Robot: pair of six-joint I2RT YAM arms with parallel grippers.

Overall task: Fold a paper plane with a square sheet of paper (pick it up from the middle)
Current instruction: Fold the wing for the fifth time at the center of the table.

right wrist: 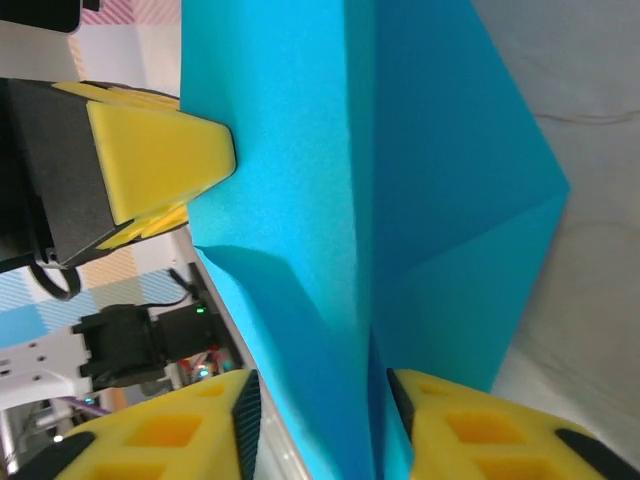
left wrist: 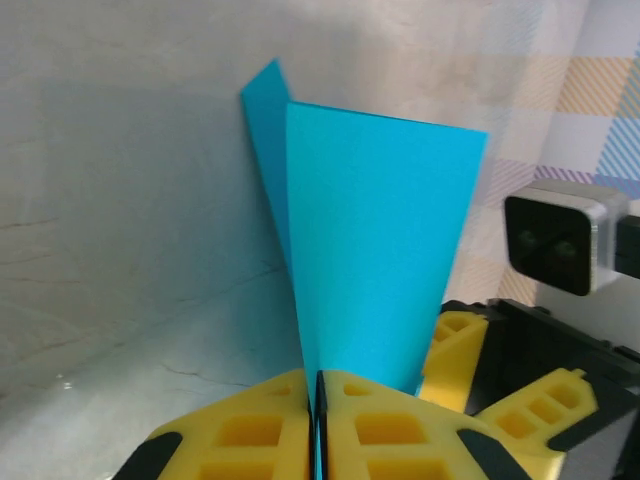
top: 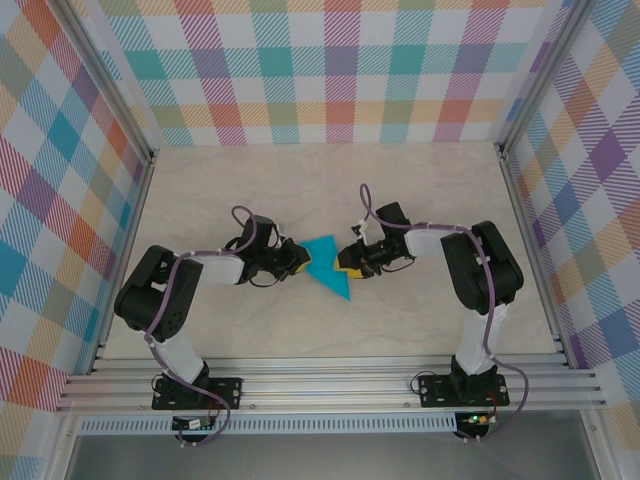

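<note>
The left gripper (left wrist: 316, 378) pinches its yellow jaws tight on the edge of the teal paper (top: 326, 266), a thin sliver of blue caught in the seam between them. From there the folded sheet fans upward toward twelve o'clock in the left wrist view, with a second layer peeking out behind it at eleven. The right gripper (right wrist: 322, 380) stands partly parted. The paper's centre crease runs between its fingers (right wrist: 500, 445), but neither pad visibly presses on it (a loose straddle, not a grip, by the look of it).

From above, the two grippers meet at the middle of the table (top: 250, 190), the left one at nine o'clock of the paper and the right one at three. The paper sits between them with its sharp tip pointing to about five o'clock.

The square is gone: several folds are in, leaving layered flaps, a long crease and a pointed nose. I judge the job past halfway. What seems left is narrowing it into a proper dart and setting the wings. Whether the paper touches the tabletop cannot be told.
</note>
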